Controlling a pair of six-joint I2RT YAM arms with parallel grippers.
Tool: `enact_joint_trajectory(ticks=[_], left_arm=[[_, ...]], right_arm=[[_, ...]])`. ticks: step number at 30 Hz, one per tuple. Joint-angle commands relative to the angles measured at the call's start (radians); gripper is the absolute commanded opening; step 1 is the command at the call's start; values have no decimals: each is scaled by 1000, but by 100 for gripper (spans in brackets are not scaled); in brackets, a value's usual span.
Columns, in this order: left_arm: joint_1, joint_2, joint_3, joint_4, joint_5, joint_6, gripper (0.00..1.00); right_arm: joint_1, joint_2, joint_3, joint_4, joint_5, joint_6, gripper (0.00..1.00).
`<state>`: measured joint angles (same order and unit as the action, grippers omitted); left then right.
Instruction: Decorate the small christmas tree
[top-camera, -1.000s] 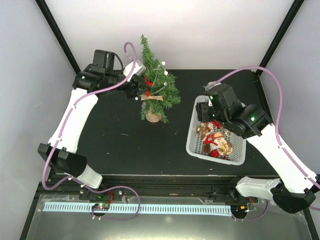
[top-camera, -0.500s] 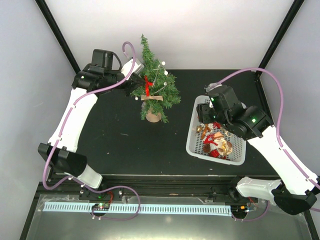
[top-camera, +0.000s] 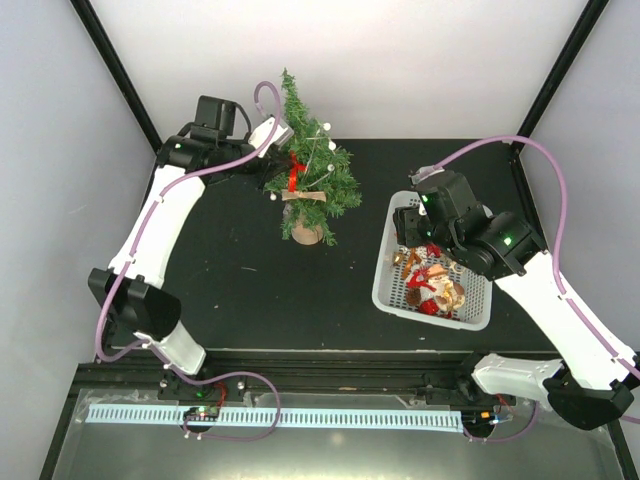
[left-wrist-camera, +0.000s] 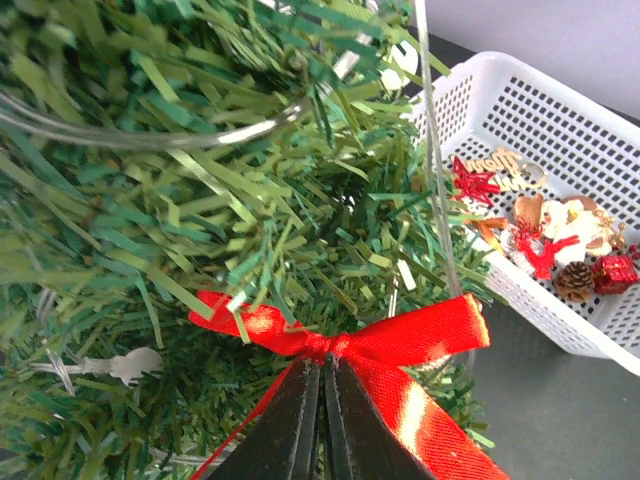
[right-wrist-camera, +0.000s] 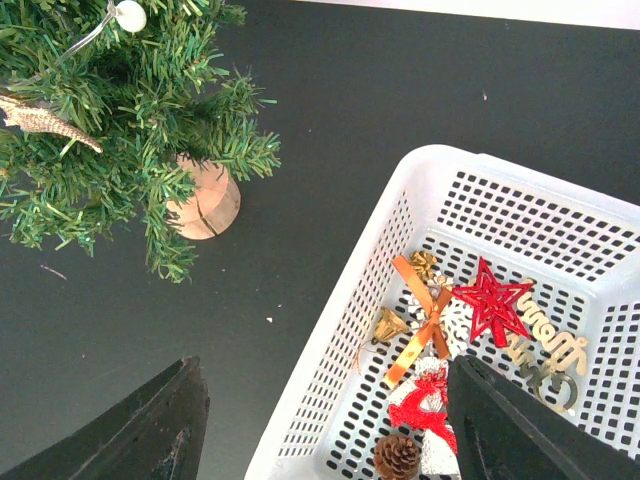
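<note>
Seeing small christmas tree (top-camera: 310, 180) upright on brown pot (top-camera: 308, 234), rear-centre of tabletop (top-camera: 240, 270). Reading left jaws as closed, tips right at knot of red ribbon bow (left-wrist-camera: 352, 345) sitting in the branches; can't tell if ribbon is pinched. Reading right jaws as part open, nothing held, over near-tree end of white basket (right-wrist-camera: 430, 165). Spotting red star (right-wrist-camera: 492, 303) and pine cone (right-wrist-camera: 396, 456) inside. Basket right of tree, not touching.
</note>
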<state>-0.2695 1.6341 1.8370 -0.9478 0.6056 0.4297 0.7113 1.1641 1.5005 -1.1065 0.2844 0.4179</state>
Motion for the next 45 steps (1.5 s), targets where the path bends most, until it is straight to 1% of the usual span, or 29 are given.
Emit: enact_joint_trajectory(ticks=[1, 9, 16, 26, 36, 45], left_arm=[[4, 23, 68, 0, -6, 9, 6], [1, 35, 77, 22, 16, -20, 7], [-7, 53, 65, -11, 54, -6, 7], [-14, 48, 44, 5, 58, -12, 9], [-13, 19, 42, 39, -26, -17, 23], [-1, -11, 41, 34, -43, -14, 36]], right_arm=[[-4, -13, -5, -1, 7, 7, 67], [-5, -15, -25, 7, 1, 11, 67], [-4, -7, -26, 17, 1, 5, 67], [-6, 6, -25, 26, -3, -1, 67], [-9, 10, -21, 30, -7, -3, 67], [-12, 3, -27, 31, -9, -2, 67]])
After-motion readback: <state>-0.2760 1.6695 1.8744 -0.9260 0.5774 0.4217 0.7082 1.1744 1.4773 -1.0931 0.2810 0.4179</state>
